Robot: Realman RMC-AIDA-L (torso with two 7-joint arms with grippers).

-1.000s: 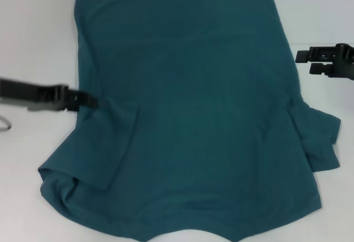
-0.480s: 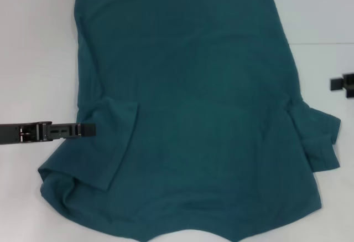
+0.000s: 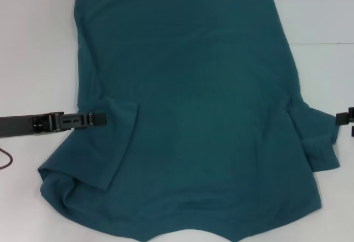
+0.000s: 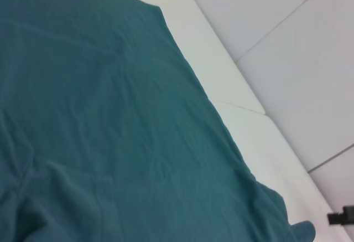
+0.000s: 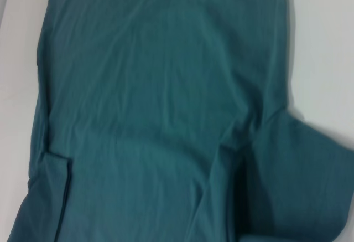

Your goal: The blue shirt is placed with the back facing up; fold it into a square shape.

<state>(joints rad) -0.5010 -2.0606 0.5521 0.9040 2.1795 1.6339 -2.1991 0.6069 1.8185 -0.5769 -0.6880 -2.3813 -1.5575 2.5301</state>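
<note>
Already the left gripper [image 3: 99,118] is reaching sideways over the blue shirt [image 3: 193,103]'s folded-in sleeve, nearer than the right gripper [image 3: 344,118]; neither's jaw state is showing.

The large teal-blue cotton T-shirt [image 3: 193,114] lay spread on the white table [image 3: 33,42]; the left gripper [image 3: 98,119] hovered above its left sleeve, the right gripper [image 3: 344,117] just beside its right sleeve.
</note>
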